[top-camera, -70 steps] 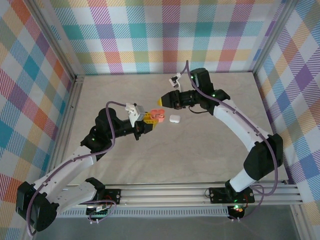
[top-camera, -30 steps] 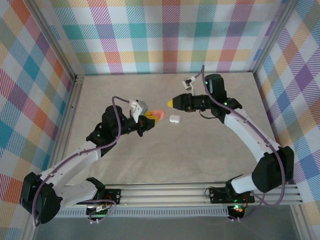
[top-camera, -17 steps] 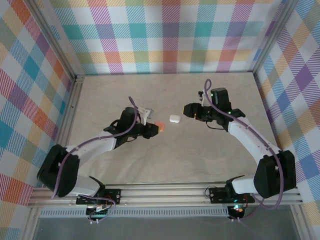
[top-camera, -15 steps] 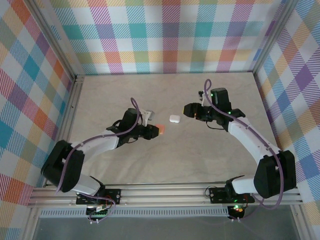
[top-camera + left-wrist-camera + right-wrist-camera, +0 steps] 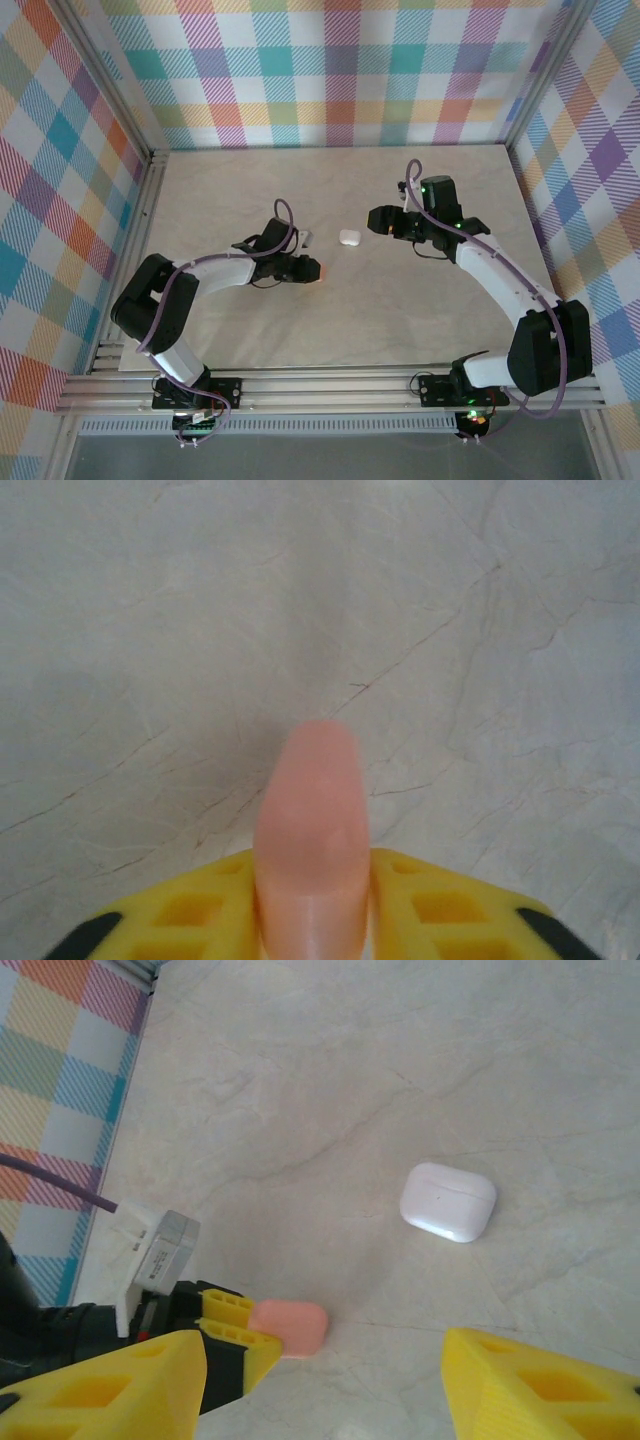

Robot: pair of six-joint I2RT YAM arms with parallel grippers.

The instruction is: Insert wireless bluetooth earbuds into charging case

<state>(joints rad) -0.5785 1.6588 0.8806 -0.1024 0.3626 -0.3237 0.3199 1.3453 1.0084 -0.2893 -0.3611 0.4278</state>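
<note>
Close in the left wrist view, the left gripper (image 5: 312, 868) clamps its yellow lattice fingers on a smooth, rounded salmon-pink charging case (image 5: 310, 800) resting on the veined marble-look table (image 5: 480, 630). The right wrist view adds the right gripper (image 5: 325, 1345), spread wide, and farther off a glossy white charging case (image 5: 448, 1201) lying apart.

Light is bright, even and diffuse, from above. Only faint, soft shadows are cast on the table (image 5: 400, 300) beneath the arms.

Left wrist view: pink case (image 5: 310, 820) and left fingers (image 5: 190, 915) are blurred by closeness. The marble veining beyond is rendered fairly sharp.

Right wrist view: right fingers (image 5: 520, 1390) are softened at the near edge. White case (image 5: 448, 1201) is sharp, with a faint shadow at its base.
</note>
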